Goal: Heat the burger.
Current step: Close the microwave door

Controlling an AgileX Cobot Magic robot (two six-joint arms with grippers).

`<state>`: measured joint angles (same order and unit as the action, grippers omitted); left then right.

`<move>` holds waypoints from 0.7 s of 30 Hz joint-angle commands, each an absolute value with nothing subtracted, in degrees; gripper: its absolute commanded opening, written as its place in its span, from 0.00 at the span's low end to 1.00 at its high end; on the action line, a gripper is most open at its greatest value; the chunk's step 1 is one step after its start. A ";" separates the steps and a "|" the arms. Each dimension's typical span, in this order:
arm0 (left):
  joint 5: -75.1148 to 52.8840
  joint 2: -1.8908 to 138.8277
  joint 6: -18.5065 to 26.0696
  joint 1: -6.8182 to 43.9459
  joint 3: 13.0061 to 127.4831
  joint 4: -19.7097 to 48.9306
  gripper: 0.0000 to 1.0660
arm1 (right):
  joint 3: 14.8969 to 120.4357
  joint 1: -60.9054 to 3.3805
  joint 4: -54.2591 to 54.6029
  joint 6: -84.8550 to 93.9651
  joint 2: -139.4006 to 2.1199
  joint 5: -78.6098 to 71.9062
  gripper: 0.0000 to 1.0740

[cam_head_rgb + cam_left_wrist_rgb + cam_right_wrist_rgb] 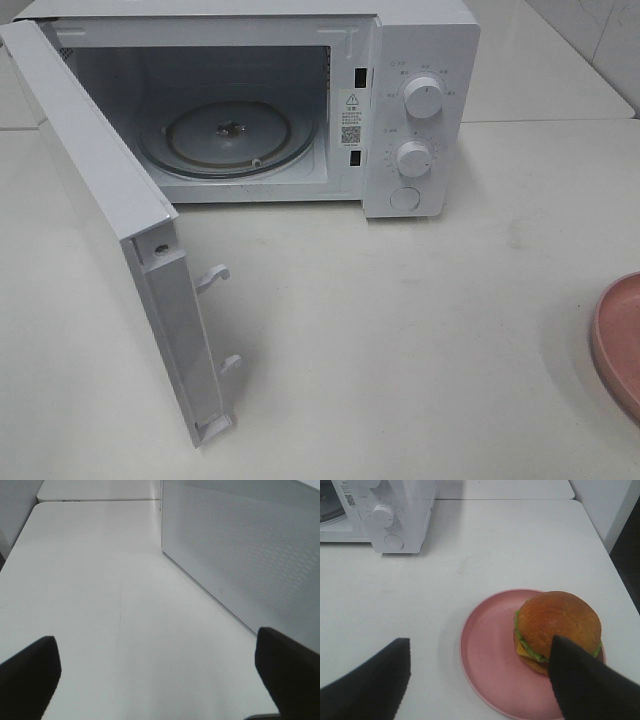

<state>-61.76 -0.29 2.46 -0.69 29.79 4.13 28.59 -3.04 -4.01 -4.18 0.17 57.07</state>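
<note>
1. We see a white microwave (250, 110) with its door (110, 220) swung wide open.
2. A glass turntable (228, 135) lies inside.
3. A pink plate (492, 652) rests on the white table (420, 340).

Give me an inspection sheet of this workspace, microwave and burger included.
Surface: white table, bare around the microwave.
Job's things: burger sits on the pink plate, toward one side; microwave has its door swung wide open, and its glass turntable carries nothing.
Clutter: nothing seen.
Grippers: left gripper open, over bare table beside the door; right gripper open, short of the plate, holding nothing.
Cables: nothing seen.
Surroundings: white tiled wall behind the table.
</note>
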 commanded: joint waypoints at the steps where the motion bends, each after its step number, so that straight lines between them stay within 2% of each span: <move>1: -61.25 -0.74 2.06 -0.86 29.62 4.24 0.92 | 28.48 -2.69 -3.84 -3.27 1.83 57.18 0.70; 11: -59.76 2.46 2.23 -0.86 30.65 5.67 0.92 | 28.48 -2.69 -3.84 -3.27 1.83 57.18 0.70; 15: -56.04 6.70 2.64 -0.86 31.46 5.33 0.87 | 28.48 -2.69 -3.84 -3.27 1.83 57.18 0.70; 16: -55.18 7.62 2.64 -0.86 31.46 5.27 0.84 | 28.48 -2.69 -3.84 -3.27 1.83 57.18 0.70; 17: -52.94 9.91 2.64 -0.86 31.46 5.16 0.76 | 28.48 -2.69 -3.84 -3.27 1.83 57.18 0.70; 18: -52.94 9.91 2.64 -0.86 31.46 5.16 0.76 | 28.48 -2.69 -3.84 -3.27 1.83 57.18 0.70; 19: -51.57 11.23 2.64 -0.86 31.46 5.16 0.70 | 28.48 -2.69 -3.84 -3.27 1.83 57.18 0.70; 20: -48.99 14.04 2.64 -0.86 31.46 5.16 0.57 | 28.48 -2.69 -3.84 -3.27 1.83 57.18 0.70; 21: -47.84 15.41 2.64 -0.86 31.46 5.16 0.49 | 28.48 -2.69 -3.84 -3.27 1.83 57.18 0.70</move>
